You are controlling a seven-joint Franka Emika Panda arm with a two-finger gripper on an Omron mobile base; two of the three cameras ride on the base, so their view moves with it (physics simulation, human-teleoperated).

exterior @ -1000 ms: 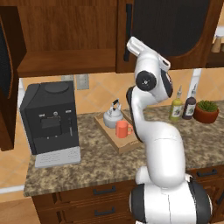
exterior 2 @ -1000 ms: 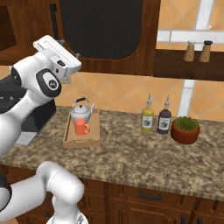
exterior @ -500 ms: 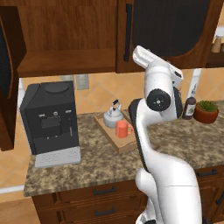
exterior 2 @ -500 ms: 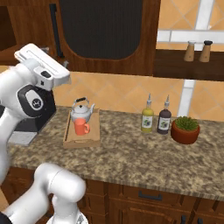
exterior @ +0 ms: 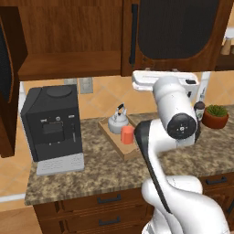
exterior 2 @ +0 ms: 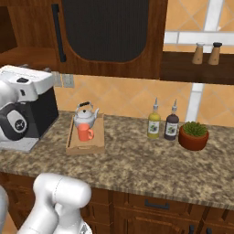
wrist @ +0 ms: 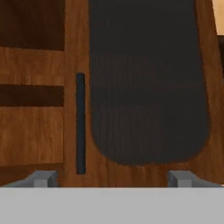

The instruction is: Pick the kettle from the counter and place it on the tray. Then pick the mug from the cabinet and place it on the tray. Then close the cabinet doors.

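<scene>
Where the hand view looks straight at the cabinet [wrist: 109,170], the gripper [wrist: 111,178] shows its two grey fingertips [wrist: 43,178] at the lower left and lower right of the frame, spread wide apart with nothing between them. Behind them, filling the centre and right, stands one of the cabinet doors [wrist: 148,83], its arched dark glass panel rounded at the bottom; a black bar handle [wrist: 80,122] runs vertically left of centre, and a wooden shelf [wrist: 30,65] crosses the upper left.

Left base view, centre: the tray [exterior: 119,145] lies on the counter [exterior: 91,176], carrying the kettle [exterior: 117,121] and, just beside it toward the lower right, the mug [exterior: 127,135]. A black coffee machine [exterior: 52,128] occupies the left; a plant pot [exterior: 215,117] sits at the right edge. One door [exterior: 180,34] at upper right appears shut; another [exterior: 9,82] stands swung open at the left edge.

Right base view: two bottles [exterior 2: 154,124] stand right of centre beside the plant.
</scene>
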